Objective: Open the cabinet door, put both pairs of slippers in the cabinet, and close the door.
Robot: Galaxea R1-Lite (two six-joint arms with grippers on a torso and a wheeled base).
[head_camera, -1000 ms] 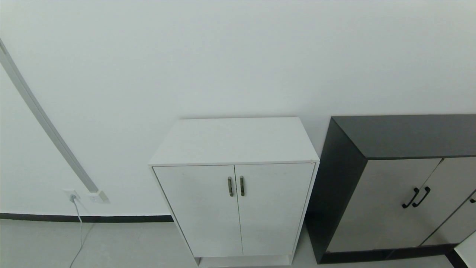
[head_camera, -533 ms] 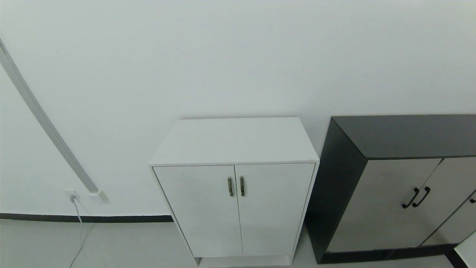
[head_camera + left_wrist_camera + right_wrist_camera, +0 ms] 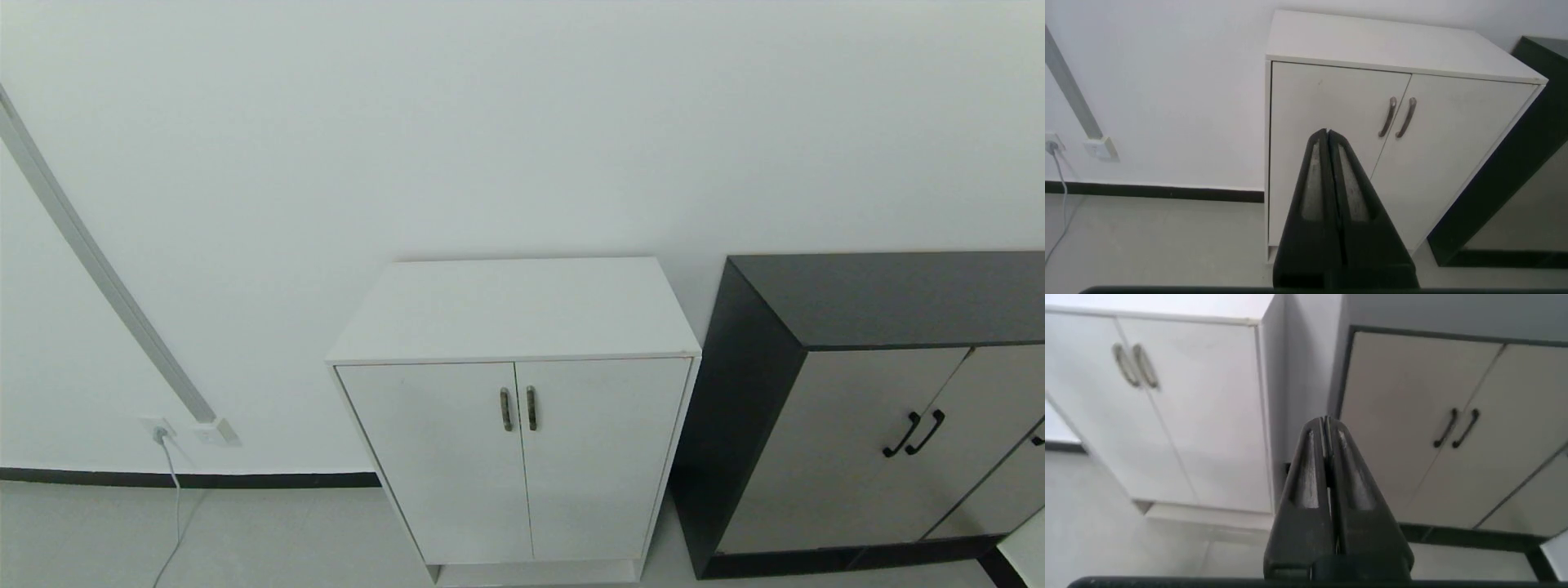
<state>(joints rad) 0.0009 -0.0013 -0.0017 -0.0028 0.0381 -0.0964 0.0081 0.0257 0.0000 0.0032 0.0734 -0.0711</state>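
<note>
**White cabinet shut; both grippers closed and well back**

White cabinet [image 3: 513, 310] stands against the wall, centre of the head view. Both its doors [image 3: 441, 457] are shut flush. Two slim metal handles, the left handle [image 3: 505, 409] and the right handle [image 3: 531, 407], sit just beside each other at the centre seam. The dark cabinet [image 3: 882, 294] stands just to the robot's right of it, with a pair of black handles [image 3: 914, 433] of its own.

Risks, as I judge them:
- The metal handles are so close together that a finger could hook both or wedge between them, dragging the wrong door or jamming.
- Pressed-together fingers cannot take a handle. An approach made without parting them first would only bump the door.
- The right arm is aimed near the join of the two cabinets, so a small drift could lead it to the dark cabinet.
- The door swings out toward the robot and may strike whichever arm is idle if that arm sits in its arc.
- Handles are thin and smooth-looking, so a shallow grip may slip off mid-pull.

Pose:
- Left gripper [image 3: 1327, 135]: fingers closed together, holding nothing, pointed at the white cabinet's front, well apart from it.
- Right gripper [image 3: 1327, 425]: likewise closed and empty, pointed at where the white cabinet's side meets the dark one, well apart from both.
</note>
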